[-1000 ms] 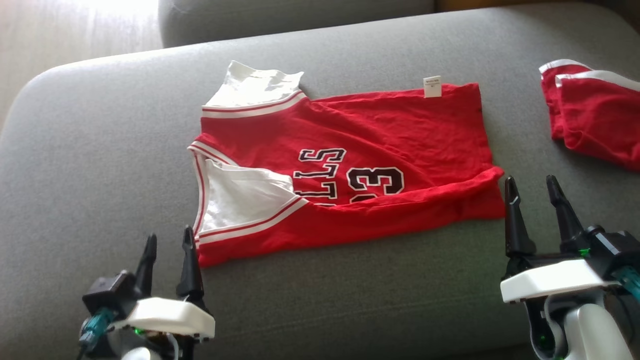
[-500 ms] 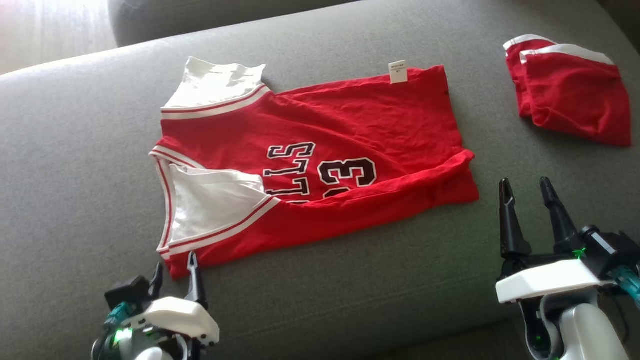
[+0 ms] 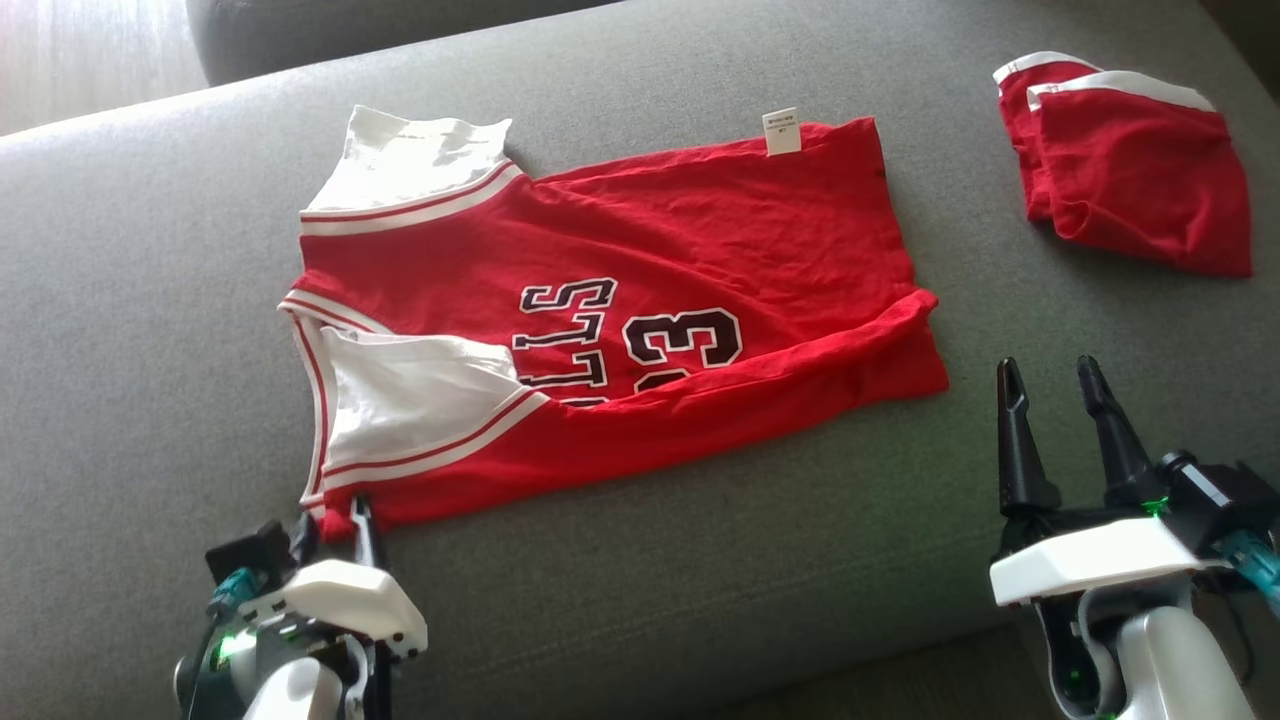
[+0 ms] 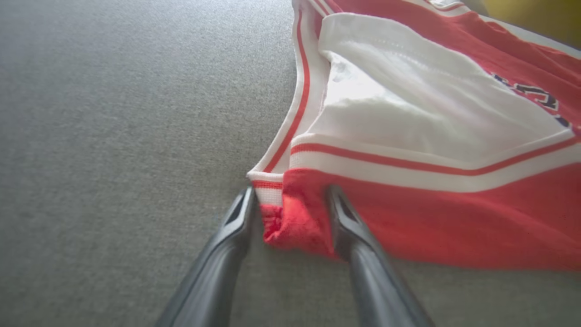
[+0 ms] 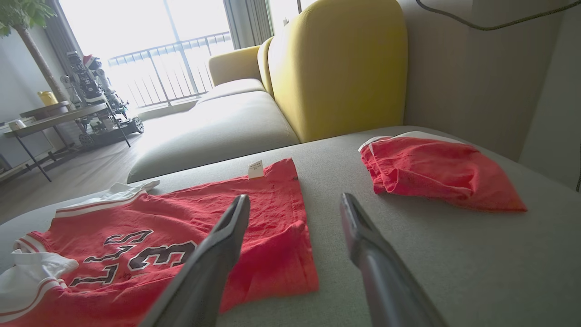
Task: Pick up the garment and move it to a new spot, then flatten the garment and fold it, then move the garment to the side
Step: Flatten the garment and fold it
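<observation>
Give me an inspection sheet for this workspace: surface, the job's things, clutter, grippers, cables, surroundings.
Surface: grey fabric cushion, smooth.
Job's things: red sleeveless jersey with white trim, spread flat, near edge folded over.
Clutter: folded red garment with white trim, far right.
Grippers: left gripper open, straddling the jersey's near left corner; right gripper open, over cushion beside the hem.
Cables: dark cable across the wall.
Surroundings: yellow sofa, bright window, side table.

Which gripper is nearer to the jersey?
Left. The left gripper has its open fingers on either side of a shoulder corner of the jersey; the right gripper stands apart, off the hem end.
</observation>
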